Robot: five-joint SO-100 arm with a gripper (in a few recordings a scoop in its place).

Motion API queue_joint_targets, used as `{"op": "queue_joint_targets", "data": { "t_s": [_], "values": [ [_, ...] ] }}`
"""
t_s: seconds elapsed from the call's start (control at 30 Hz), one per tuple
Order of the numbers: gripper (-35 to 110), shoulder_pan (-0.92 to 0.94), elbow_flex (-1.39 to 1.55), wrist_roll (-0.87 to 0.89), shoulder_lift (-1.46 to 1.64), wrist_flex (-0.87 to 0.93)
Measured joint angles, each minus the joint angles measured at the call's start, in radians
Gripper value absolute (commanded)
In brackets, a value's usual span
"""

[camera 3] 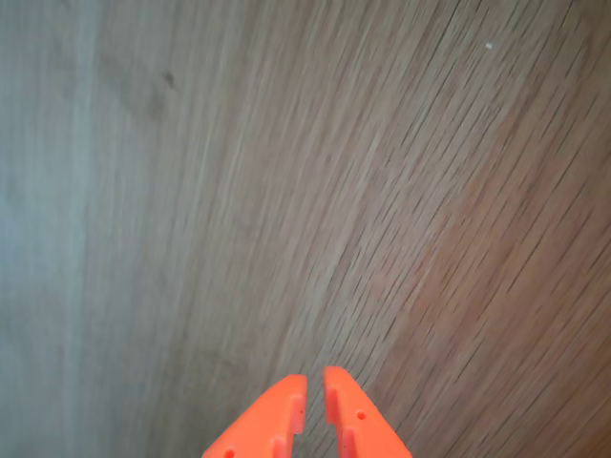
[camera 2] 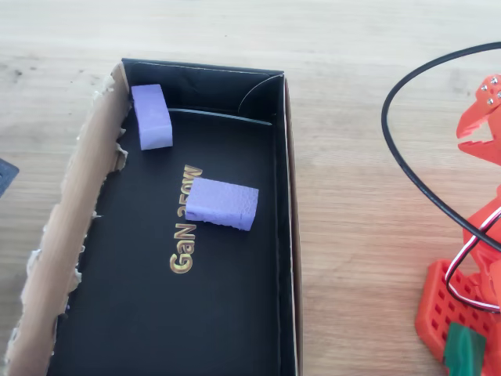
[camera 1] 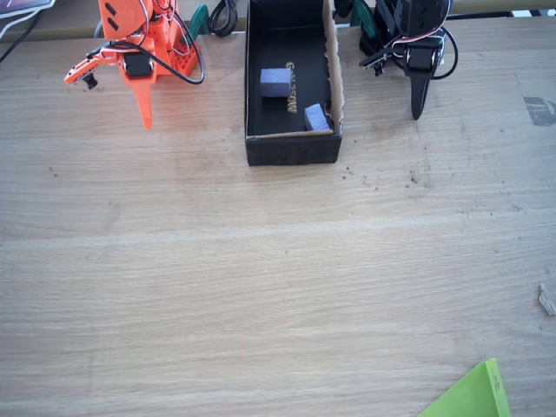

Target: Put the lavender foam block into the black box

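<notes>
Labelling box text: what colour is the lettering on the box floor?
Gold, on the black box floor; clearest in the overhead view.

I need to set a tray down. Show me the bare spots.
The table is bare in front of the black box, out to the green sheet. It's crowded at the back: orange arm, box, black arm.

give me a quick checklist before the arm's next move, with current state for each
1. Elongated lavender foam block inside the black box: ok, lying on the floor over the gold lettering.
2. Cube-like block also inside, in a corner: ok.
3. Gripper empty: ok, fingers nearly together, nothing between them.
4. Gripper clear of the box: ok, bare table below it in the wrist view.
5. Blocks apart from each other: ok.
</notes>
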Motion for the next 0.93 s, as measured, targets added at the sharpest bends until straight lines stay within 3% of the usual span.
{"op": "queue_joint_targets", "data": {
  "t_s": [0.93],
  "values": [
    [0, -0.026, 0.0, -0.124, 0.0, 0.0]
  ]
}}
